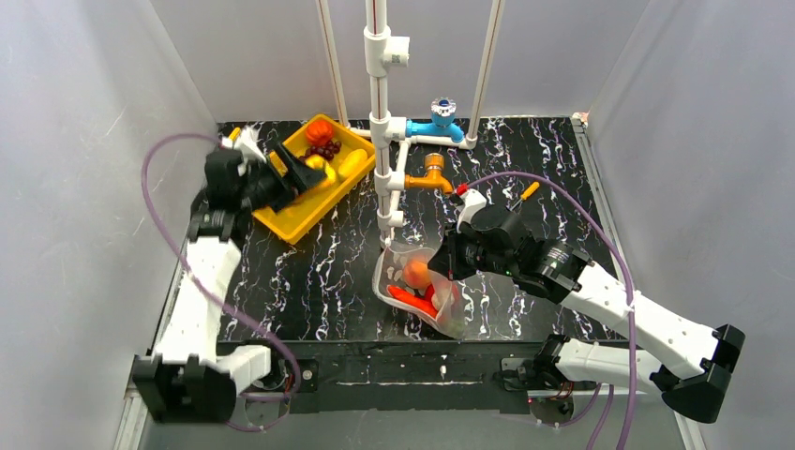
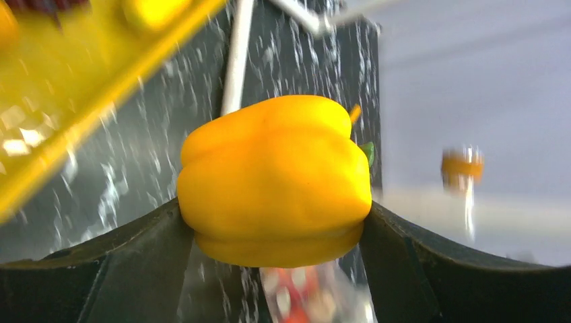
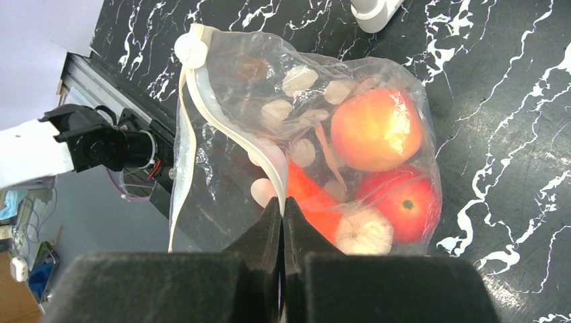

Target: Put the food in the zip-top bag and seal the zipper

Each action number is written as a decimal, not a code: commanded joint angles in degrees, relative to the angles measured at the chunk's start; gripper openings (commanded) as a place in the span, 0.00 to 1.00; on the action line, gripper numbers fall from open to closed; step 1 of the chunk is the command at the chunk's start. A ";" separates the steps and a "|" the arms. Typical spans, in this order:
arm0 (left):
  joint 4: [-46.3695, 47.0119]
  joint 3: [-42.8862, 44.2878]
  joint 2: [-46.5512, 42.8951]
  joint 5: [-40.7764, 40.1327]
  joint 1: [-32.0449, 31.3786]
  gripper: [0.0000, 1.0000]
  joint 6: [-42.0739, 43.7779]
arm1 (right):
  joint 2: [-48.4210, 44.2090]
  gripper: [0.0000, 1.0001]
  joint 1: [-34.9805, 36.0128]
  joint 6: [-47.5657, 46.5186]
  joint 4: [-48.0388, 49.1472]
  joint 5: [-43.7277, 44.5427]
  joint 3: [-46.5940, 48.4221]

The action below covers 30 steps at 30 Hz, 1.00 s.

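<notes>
My left gripper (image 1: 312,174) is shut on a yellow toy pepper (image 2: 275,178) and holds it over the near side of the yellow tray (image 1: 289,221). A red piece (image 1: 320,129), dark purple grapes (image 1: 324,148) and a yellow piece (image 1: 353,162) lie in the tray. The dotted zip-top bag (image 1: 419,289) stands open mid-table. It holds a peach (image 3: 376,129), a red tomato (image 3: 406,205), white garlic (image 3: 363,231) and an orange-red piece (image 3: 311,200). My right gripper (image 3: 282,202) is shut on the bag's zipper strip (image 3: 202,114) and holds the mouth up.
A white pipe stand (image 1: 379,112) with a blue valve (image 1: 442,116) and an orange valve (image 1: 432,174) rises just behind the bag. Grey walls close in the black marbled table (image 1: 319,281) on the left, right and back.
</notes>
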 commanded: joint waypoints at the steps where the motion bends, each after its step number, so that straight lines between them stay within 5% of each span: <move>1: -6.58 -9.20 -19.29 10.72 -6.23 0.47 -3.94 | 0.65 0.01 -0.35 -1.14 1.61 -1.35 2.80; 9: -5.56 -14.91 -28.83 8.02 -21.37 0.48 -11.25 | 0.48 0.01 -0.36 -0.92 1.91 -1.08 2.25; 17: -5.25 -14.83 -22.98 -2.60 -38.70 0.50 -9.20 | 0.12 0.01 -0.33 -0.35 1.91 -0.20 2.60; 24: -2.27 -11.46 -13.58 -5.80 -45.19 0.53 -5.27 | 0.25 0.01 -0.33 -0.56 1.34 0.16 3.58; 30: -0.22 -12.54 -11.04 -6.42 -45.84 0.72 -5.64 | -0.63 0.01 -0.33 -0.60 0.59 0.27 3.43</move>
